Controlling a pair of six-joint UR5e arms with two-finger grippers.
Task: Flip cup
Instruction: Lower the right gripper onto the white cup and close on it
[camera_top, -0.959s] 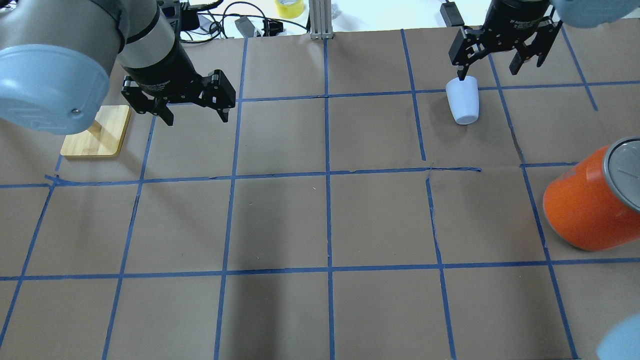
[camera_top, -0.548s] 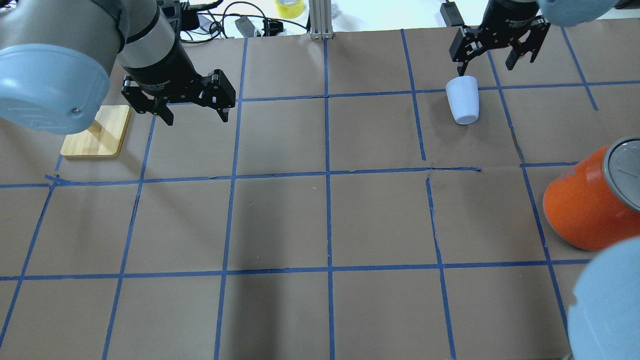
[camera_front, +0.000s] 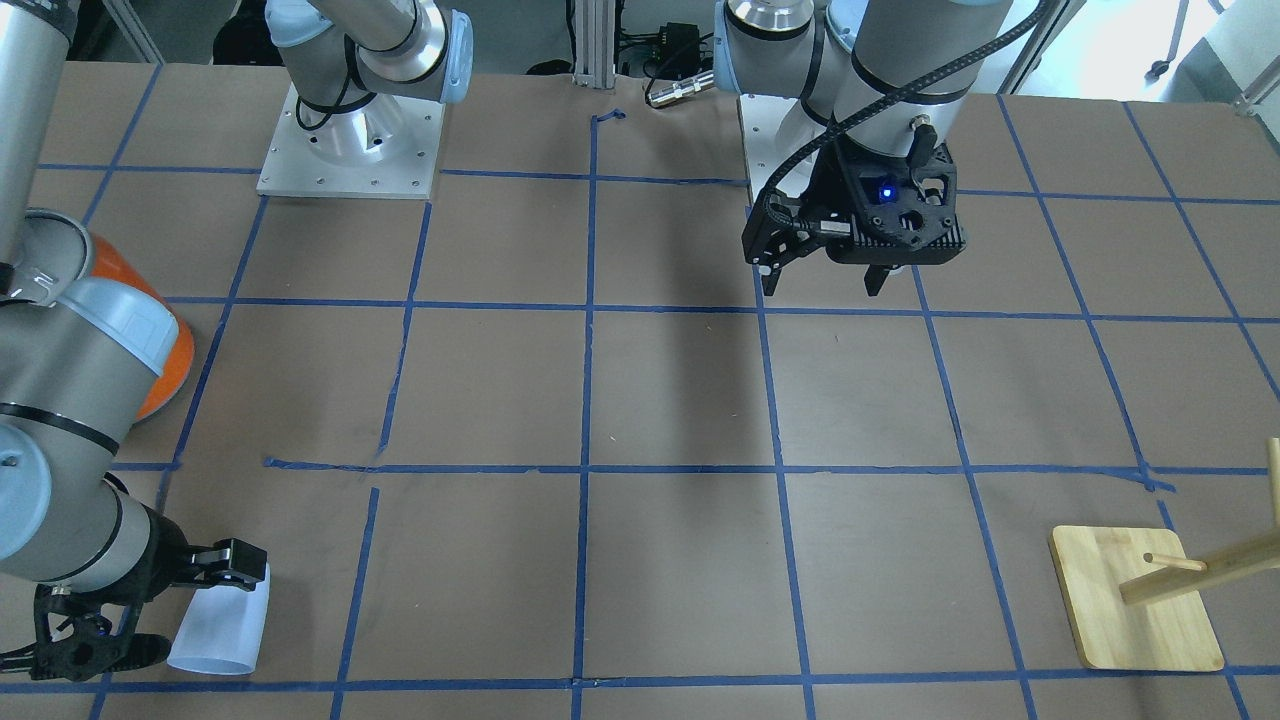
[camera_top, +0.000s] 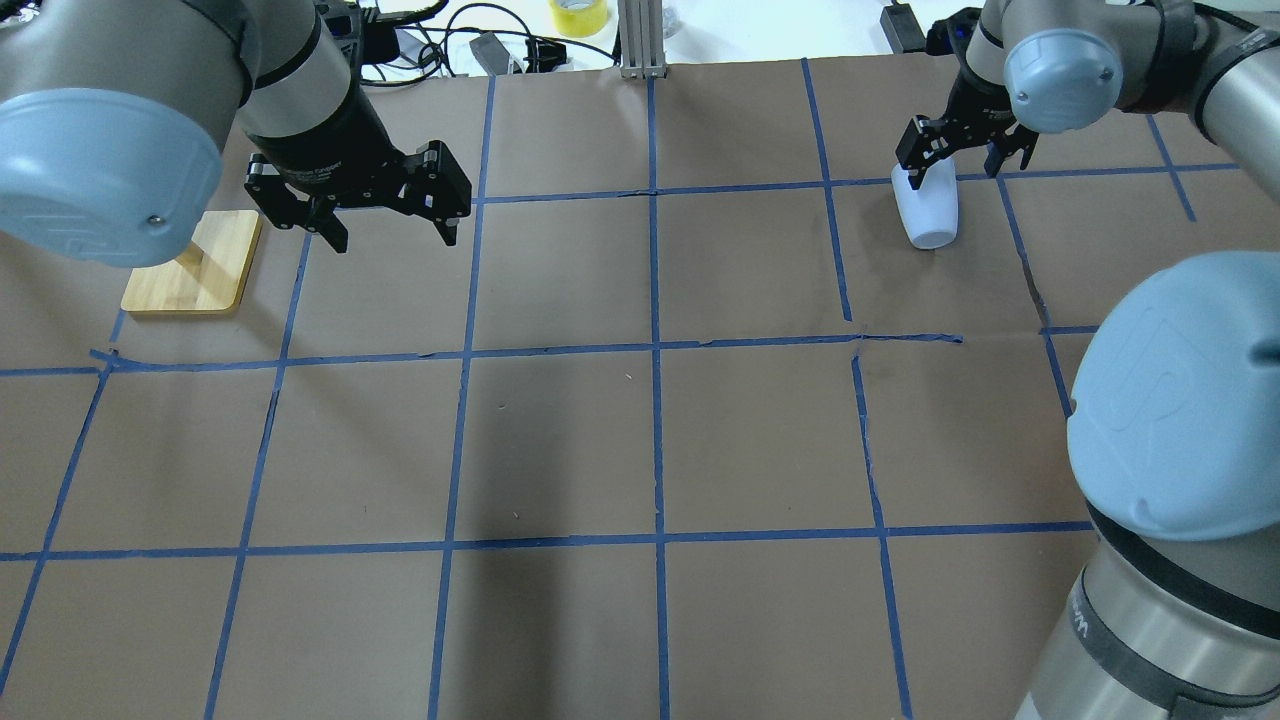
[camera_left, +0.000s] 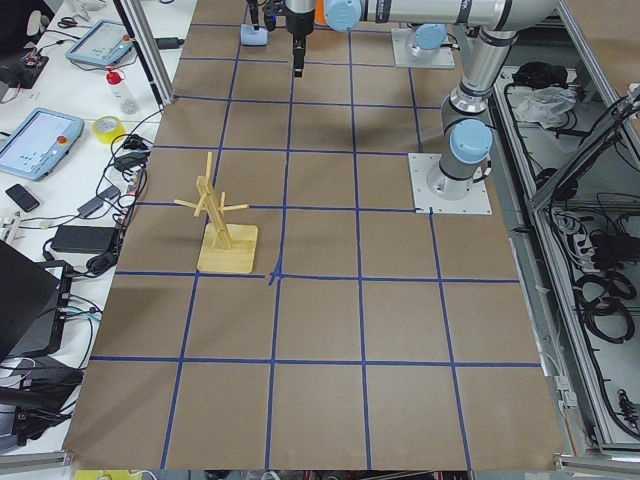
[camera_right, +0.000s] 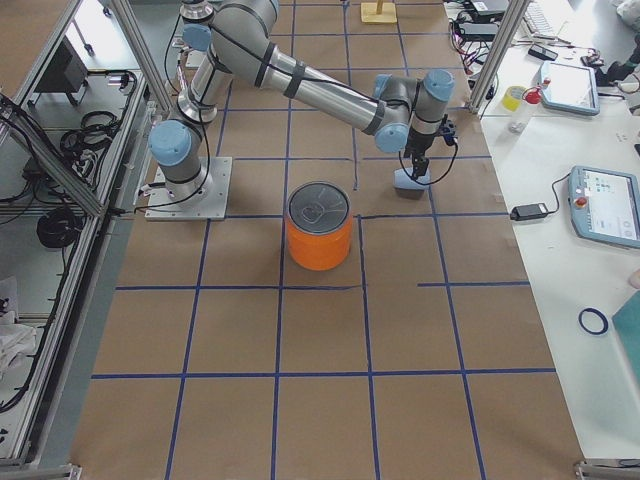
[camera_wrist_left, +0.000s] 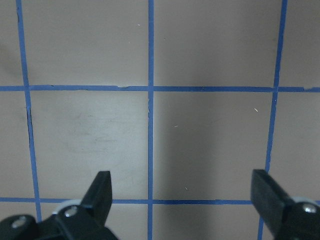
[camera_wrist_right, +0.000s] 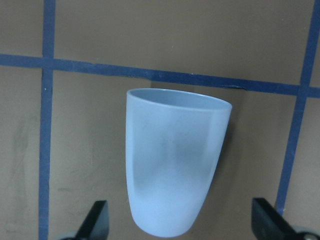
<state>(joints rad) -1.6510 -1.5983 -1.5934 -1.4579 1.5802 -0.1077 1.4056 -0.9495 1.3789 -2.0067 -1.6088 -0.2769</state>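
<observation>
The small pale blue-white cup (camera_top: 927, 212) appears to lie on its side at the far right of the table, wide rim pointing away from my base. It also shows in the front view (camera_front: 218, 625) and the right wrist view (camera_wrist_right: 172, 160). My right gripper (camera_top: 957, 163) is open, and its fingers (camera_wrist_right: 97, 220) are still above the cup without touching it. My left gripper (camera_top: 393, 232) is open and empty above bare table on the left, as the left wrist view (camera_wrist_left: 182, 200) shows.
A big orange can with a silver top (camera_right: 320, 230) stands right of centre, hidden in the overhead view by my right arm's elbow (camera_top: 1180, 390). A wooden peg stand (camera_top: 195, 265) sits at the far left. Cables and a tape roll (camera_top: 578, 15) lie beyond the far edge.
My right arm has swung: its elbow now covers the orange can in the overhead view, and the open gripper has turned and come down over the cup. Left arm and cup unchanged.
</observation>
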